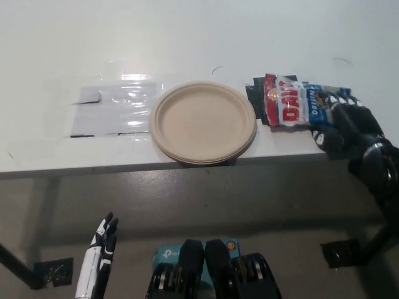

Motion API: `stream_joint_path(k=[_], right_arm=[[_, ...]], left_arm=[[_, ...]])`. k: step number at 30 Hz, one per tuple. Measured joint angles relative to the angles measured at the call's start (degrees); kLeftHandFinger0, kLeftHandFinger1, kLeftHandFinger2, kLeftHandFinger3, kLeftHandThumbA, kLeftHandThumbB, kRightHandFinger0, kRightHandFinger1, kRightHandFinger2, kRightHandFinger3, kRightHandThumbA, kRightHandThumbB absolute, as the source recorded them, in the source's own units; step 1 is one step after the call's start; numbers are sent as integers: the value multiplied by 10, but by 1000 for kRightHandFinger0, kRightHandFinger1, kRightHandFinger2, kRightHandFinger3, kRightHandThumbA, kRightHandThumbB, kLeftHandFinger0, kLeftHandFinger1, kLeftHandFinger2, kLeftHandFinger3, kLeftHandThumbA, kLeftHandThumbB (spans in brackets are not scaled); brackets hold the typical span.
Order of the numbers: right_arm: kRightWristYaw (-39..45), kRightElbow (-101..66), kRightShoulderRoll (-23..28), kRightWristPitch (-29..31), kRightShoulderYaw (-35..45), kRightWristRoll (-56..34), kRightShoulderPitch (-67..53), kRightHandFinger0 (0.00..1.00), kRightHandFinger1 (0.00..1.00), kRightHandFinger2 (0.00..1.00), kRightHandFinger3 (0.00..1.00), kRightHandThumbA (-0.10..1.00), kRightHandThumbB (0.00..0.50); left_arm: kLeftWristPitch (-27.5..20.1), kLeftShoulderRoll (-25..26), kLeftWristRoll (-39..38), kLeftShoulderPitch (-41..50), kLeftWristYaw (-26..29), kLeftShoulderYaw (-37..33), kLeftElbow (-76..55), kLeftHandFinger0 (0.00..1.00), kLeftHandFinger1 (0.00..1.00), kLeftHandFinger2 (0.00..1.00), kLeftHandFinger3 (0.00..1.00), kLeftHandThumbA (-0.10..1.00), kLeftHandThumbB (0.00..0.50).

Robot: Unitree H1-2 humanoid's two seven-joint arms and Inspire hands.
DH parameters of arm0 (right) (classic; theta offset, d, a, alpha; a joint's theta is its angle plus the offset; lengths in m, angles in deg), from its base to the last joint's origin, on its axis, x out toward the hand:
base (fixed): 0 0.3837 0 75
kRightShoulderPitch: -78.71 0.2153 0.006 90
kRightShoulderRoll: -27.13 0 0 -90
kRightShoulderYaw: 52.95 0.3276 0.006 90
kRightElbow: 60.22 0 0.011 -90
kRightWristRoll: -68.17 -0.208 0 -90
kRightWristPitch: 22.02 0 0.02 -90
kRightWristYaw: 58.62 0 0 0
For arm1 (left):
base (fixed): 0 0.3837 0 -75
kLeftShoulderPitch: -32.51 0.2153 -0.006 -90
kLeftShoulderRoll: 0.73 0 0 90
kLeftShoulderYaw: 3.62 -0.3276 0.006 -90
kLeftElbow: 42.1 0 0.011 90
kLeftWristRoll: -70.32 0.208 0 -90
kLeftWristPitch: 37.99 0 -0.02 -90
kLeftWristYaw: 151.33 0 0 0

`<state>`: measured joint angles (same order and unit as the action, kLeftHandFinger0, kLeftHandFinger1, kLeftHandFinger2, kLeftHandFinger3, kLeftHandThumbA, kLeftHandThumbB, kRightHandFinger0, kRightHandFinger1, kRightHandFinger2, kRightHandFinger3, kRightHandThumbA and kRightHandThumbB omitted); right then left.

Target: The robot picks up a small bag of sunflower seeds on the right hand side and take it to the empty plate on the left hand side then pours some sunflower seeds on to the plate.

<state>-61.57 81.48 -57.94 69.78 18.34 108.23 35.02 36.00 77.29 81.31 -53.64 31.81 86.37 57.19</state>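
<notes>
My black right hand (344, 124) grips the crinkled, glossy sunflower seed bag (292, 108) right of the round paper plate (203, 122); my white left hand (100, 254) hangs low, fingers loosely apart.

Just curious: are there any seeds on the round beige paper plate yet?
No, the round beige paper plate is bare, with nothing on it.

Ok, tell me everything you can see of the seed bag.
The seed bag is a small glossy packet, red at its left end, white and blue toward the right, with large red lettering. It looks crumpled and tilted at the table's right front edge, right of the plate. The black right robot hand is closed on its right end.
</notes>
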Motion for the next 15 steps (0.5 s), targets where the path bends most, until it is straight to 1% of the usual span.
stream_joint_path(k=[1, 2, 3, 4, 5, 6, 7, 8, 9, 10, 12, 13, 14, 15], right_arm=[[-17, 22, -2, 8, -4, 1, 9, 3, 48, 247, 288, -100, 270], [-35, 43, -4, 15, -12, 3, 19, 1, 10, 205, 241, -100, 259], [-55, 63, -5, 22, -19, 5, 28, 0, 67, 379, 306, -100, 250], [-73, 81, -5, 30, -25, 6, 36, 0, 136, 578, 451, -100, 237], [-90, 96, -6, 37, -31, 7, 43, 0, 190, 685, 551, -100, 223], [-109, 114, -8, 45, -39, 8, 49, 0, 228, 764, 683, -100, 203], [-123, 128, -10, 52, -45, 9, 56, 0, 263, 807, 765, -100, 185], [-143, 147, -12, 62, -52, 12, 62, 0, 274, 812, 807, -100, 183], [-161, 165, -15, 72, -60, 14, 67, 0, 304, 846, 841, -100, 175], [-180, 179, -18, 82, -67, 15, 70, 0, 319, 833, 833, -100, 174], [-221, 206, -25, 103, -80, 17, 73, 0, 330, 827, 823, -100, 191], [-239, 216, -27, 112, -86, 18, 72, 12, 378, 857, 825, -100, 161], [-253, 223, -30, 119, -90, 18, 72, 0, 374, 844, 804, -100, 157], [-266, 229, -34, 127, -93, 18, 72, 1, 401, 859, 813, -100, 168]], left_arm=[[0, 0, 0, 0, 0, 0, 0, 1000, 1000, 1000, 1000, 1000, 132], [0, 0, 0, 0, 0, 0, 0, 1000, 1000, 1000, 1000, 1000, 134], [0, 0, 0, 0, 0, 0, 0, 1000, 1000, 1000, 1000, 1000, 134], [0, 0, 0, 0, 0, 0, 0, 1000, 1000, 1000, 1000, 1000, 124], [0, 0, 0, 0, 0, 0, 0, 1000, 1000, 1000, 1000, 1000, 122], [0, -1, 0, 0, 0, 1, 0, 1000, 1000, 1000, 1000, 1000, 111], [0, -1, 1, 0, 0, 1, 0, 1000, 1000, 1000, 1000, 1000, 118], [-1, -1, 1, 0, 0, 1, 0, 1000, 1000, 1000, 1000, 1000, 127], [-2, -1, 1, -1, 1, 1, 0, 1000, 1000, 1000, 1000, 1000, 126], [-3, -2, 1, -3, 1, 1, 0, 1000, 1000, 1000, 1000, 1000, 125], [-8, -2, 1, -7, 3, 2, 1, 1000, 1000, 1000, 1000, 1000, 126], [-11, -2, 1, -9, 5, 3, 1, 1000, 1000, 1000, 1000, 1000, 131], [-14, -2, 1, -11, 6, 4, 1, 1000, 1000, 1000, 1000, 1000, 133], [-16, -2, 1, -12, 6, 4, 1, 1000, 1000, 1000, 1000, 1000, 143]])
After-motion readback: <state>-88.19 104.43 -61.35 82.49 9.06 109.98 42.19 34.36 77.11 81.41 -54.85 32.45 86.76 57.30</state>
